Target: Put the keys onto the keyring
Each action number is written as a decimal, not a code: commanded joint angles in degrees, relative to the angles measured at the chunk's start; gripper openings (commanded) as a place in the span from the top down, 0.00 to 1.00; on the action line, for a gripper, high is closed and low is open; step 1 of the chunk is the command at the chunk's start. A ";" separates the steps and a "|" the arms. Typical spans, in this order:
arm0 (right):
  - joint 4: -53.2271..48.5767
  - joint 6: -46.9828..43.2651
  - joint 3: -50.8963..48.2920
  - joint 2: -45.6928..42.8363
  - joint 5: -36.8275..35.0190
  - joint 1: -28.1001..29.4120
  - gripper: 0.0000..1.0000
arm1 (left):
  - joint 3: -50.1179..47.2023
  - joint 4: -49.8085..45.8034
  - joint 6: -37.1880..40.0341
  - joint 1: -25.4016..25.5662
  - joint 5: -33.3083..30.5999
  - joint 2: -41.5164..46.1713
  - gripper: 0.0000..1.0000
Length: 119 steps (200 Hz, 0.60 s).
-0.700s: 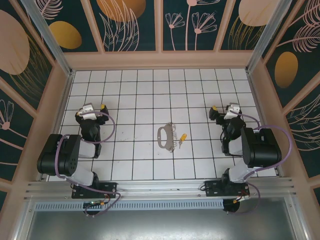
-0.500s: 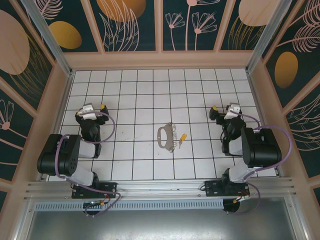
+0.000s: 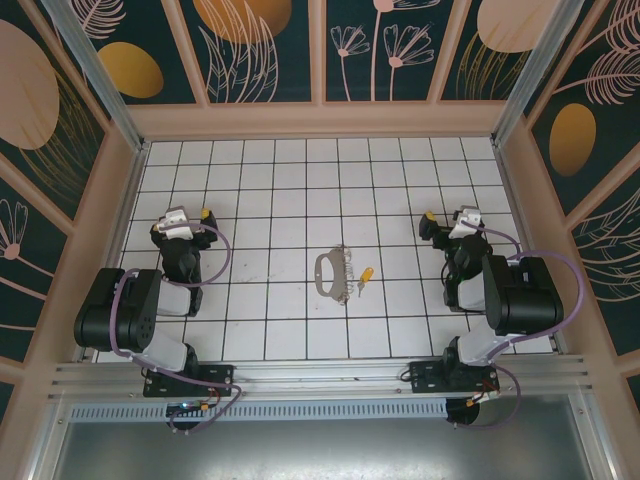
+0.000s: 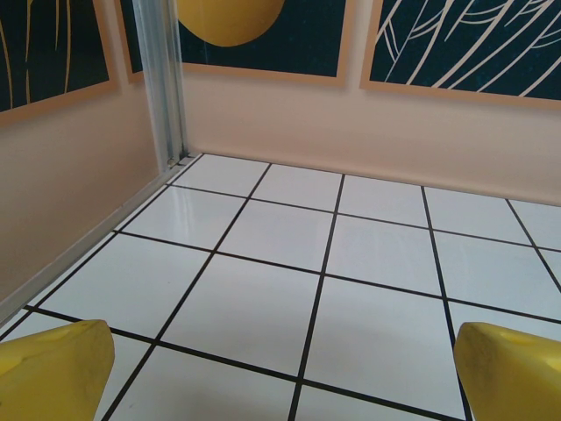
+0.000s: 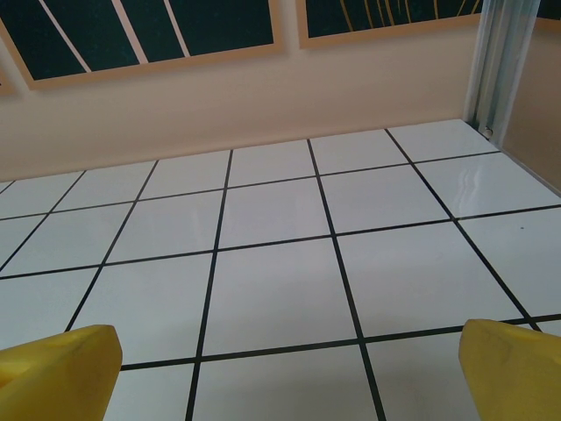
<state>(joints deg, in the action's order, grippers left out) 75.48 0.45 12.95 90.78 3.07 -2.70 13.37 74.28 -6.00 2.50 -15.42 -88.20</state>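
Mid-floor, between the two arms, the keyring (image 3: 320, 271) lies flat on the white tiles, with the keys (image 3: 352, 284) just beside it, one yellow-headed. The left gripper (image 3: 180, 220) and right gripper (image 3: 453, 220) sit well apart from them, jaws spread wide, holding nothing.

The right hand (image 5: 285, 373) has its yellow fingers (image 5: 57, 373) set wide apart at the lower corners, with bare tiles between them. Beyond them the white tiled bench (image 5: 272, 210) runs to a beige wall (image 5: 219, 96) hung with dark panels (image 5: 149, 26). A metal post (image 5: 504, 61) stands in the right corner.
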 commanded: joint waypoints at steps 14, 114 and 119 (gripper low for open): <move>0.27 1.16 -0.45 -1.31 0.45 -0.43 0.01 | -0.45 0.00 0.79 -0.48 0.65 0.98 0.01; 0.05 0.89 -0.40 -1.33 -0.17 -0.09 0.01 | -0.50 0.16 0.81 -0.48 0.65 1.05 0.01; 0.10 0.91 -0.41 -1.32 -0.17 -0.07 0.01 | -0.53 0.08 0.79 -0.48 0.65 1.04 0.01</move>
<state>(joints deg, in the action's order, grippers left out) 75.48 0.60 12.95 90.78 3.05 -2.70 13.37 74.28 -6.00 2.50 -15.40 -88.20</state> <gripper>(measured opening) 0.990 0.988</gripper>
